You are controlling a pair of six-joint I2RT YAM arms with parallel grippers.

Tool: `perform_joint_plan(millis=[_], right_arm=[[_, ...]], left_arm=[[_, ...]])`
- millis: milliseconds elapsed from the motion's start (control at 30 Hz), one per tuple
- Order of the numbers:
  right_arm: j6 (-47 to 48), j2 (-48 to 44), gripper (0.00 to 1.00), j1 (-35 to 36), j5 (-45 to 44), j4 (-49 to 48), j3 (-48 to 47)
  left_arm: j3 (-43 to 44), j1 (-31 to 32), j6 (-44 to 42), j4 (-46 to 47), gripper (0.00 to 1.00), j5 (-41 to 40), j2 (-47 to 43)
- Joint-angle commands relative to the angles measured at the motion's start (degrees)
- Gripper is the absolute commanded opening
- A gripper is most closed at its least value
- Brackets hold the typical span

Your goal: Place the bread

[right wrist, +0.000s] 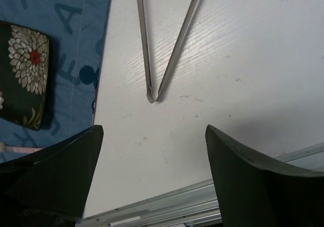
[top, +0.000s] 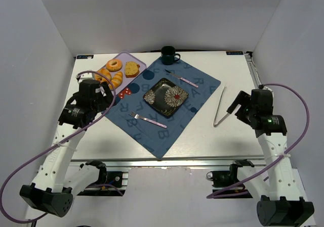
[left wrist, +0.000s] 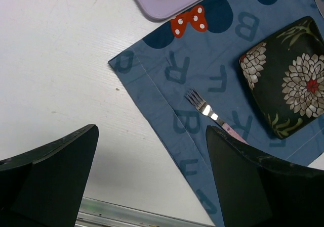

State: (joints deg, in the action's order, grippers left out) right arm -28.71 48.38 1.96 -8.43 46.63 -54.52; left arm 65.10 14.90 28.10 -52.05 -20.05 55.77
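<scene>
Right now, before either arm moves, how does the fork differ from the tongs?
The fork lies on the blue placemat; the tongs lie on the bare white table. The fork has a pink handle; the tongs are plain metal throughout. The fork is a single shaft ending in tines; the tongs are two thin arms joined in a V. Both lie flat and have shiny metal parts.

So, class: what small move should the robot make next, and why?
Probably ease the right gripper forward over the tongs: it is open and empty, the tongs lie on the table just beyond it, and the plate is bare.
</scene>
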Motion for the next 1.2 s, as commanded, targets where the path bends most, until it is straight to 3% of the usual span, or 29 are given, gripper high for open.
perform_joint_plan(millis=[0, 133, 467, 733, 1167], right_arm=[[-6.87, 2.24, 0.89, -0.11, -2.73, -2.41, 2.57], [-8.65, 4.78, 0.89, -0.11, -5.98, -9.61, 8.72], [-5.93, 16.64, 0.89, 0.50, -4.94, -19.46, 9.17], [-2.41, 28.86, 0.89, 2.43, -7.39, -21.40, 3.81], [-0.91, 38.01, 0.89, 4.81, -7.39, -25.45, 0.56]], left_arm=[[2.57, 1.45, -2.16, 0.90, 0.98, -2.44, -0.66], [3.10, 2.59, -3.92, 0.64, 0.98, -5.08, -1.62], [3.37, 4.97, -5.60, 0.64, 0.98, -7.45, -1.19], [2.57, 5.23, -6.04, 0.11, 0.98, -8.16, -0.57], [2.49, 5.32, -6.48, 0.02, 0.98, -8.51, 0.74]])
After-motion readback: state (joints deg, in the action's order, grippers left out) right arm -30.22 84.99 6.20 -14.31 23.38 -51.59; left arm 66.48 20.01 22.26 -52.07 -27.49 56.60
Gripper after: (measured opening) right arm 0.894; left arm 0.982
